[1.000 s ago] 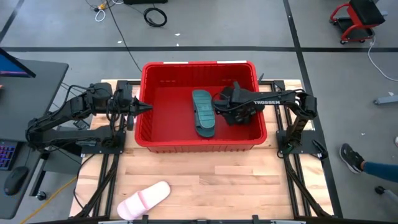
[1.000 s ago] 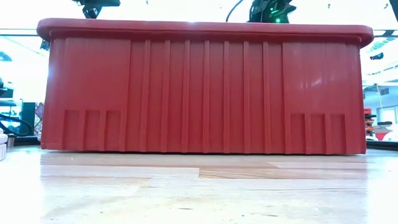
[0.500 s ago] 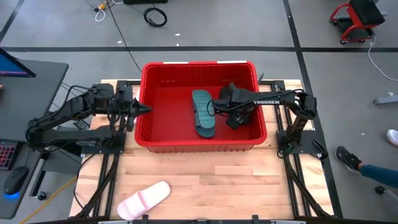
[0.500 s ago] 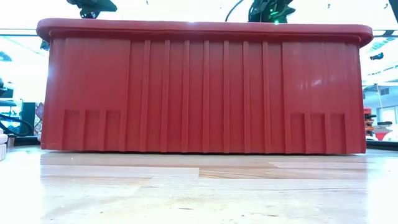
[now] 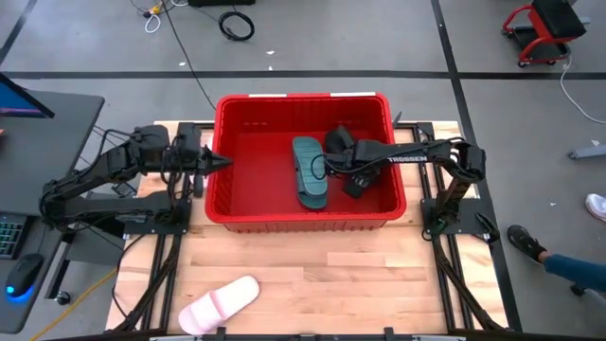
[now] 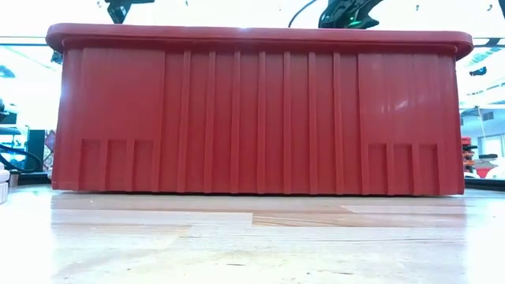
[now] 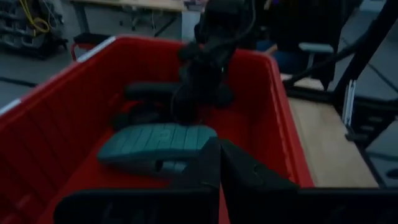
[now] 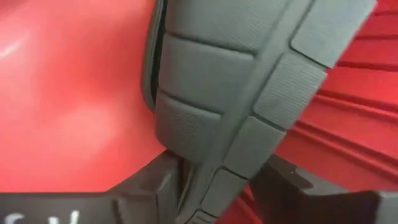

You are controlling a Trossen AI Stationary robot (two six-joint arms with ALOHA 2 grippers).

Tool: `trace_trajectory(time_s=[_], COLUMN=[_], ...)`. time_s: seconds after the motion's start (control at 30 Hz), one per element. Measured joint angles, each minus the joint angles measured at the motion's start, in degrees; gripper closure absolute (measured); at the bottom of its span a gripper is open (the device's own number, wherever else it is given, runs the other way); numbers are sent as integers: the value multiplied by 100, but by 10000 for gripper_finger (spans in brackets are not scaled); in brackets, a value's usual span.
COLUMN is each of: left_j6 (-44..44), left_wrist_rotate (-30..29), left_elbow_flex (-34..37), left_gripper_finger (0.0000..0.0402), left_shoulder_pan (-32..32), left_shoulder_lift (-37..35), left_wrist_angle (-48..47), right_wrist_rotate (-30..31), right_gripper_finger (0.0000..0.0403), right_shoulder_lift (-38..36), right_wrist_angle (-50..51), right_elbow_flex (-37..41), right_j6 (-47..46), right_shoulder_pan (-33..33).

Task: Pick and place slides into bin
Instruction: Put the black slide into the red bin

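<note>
Robotics lab or test workshop, not a home.

A wooden table (image 5: 312, 275) sits on a black metal frame with 2 dark robot arms bolted at its sides, on a grey concrete floor (image 5: 312, 47) marked with dark tape lines. Loose cables (image 5: 237, 24) trail across that floor, and a red wheeled cart (image 5: 540, 28) stands in the far corner. A desk (image 5: 47, 114) beside the rig carries a computer mouse (image 5: 24, 275) and part of a keyboard. A person's shoe (image 5: 525, 237) shows at the edge near the right arm. The low view looks past the red bin (image 6: 260, 110) into a bright room.
</note>
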State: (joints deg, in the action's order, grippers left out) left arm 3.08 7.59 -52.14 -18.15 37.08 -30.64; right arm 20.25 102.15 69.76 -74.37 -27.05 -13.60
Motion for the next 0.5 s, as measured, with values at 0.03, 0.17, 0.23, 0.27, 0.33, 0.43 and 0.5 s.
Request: trace_trajectory(time_s=[0.03, 0.17, 0.23, 0.27, 0.33, 0.43, 0.5], left_j6=[27, 36, 36, 36, 36, 76, 120], left_wrist_rotate=[-4, -186, -401, -499, -651, -788, -803], left_elbow_flex=[0, 0, 0, 0, 0, 0, 0], left_gripper_finger=[393, 391, 387, 385, 383, 385, 389], left_shoulder_pan=[0, -6, -34, -57, -120, -237, -305], left_shoulder_lift=[0, 2, 2, 2, 2, 2, 2], left_wrist_angle=[88, 491, 769, 909, 1196, 1548, 1692], right_wrist_rotate=[-51, -259, -229, -173, -51, 133, 284], right_gripper_finger=[228, 224, 224, 224, 224, 224, 224], right_shoulder_lift=[9, -50, -133, -169, -213, -363, -414], right_wrist_angle=[-14, -251, -301, -323, -263, -188, -69], right_elbow_flex=[-38, -159, -223, -225, -218, -221, -223], right_j6=[41, 475, 793, 917, 1059, 1106, 1098], right_shoulder_pan=[23, 139, 170, 172, 157, 122, 89])
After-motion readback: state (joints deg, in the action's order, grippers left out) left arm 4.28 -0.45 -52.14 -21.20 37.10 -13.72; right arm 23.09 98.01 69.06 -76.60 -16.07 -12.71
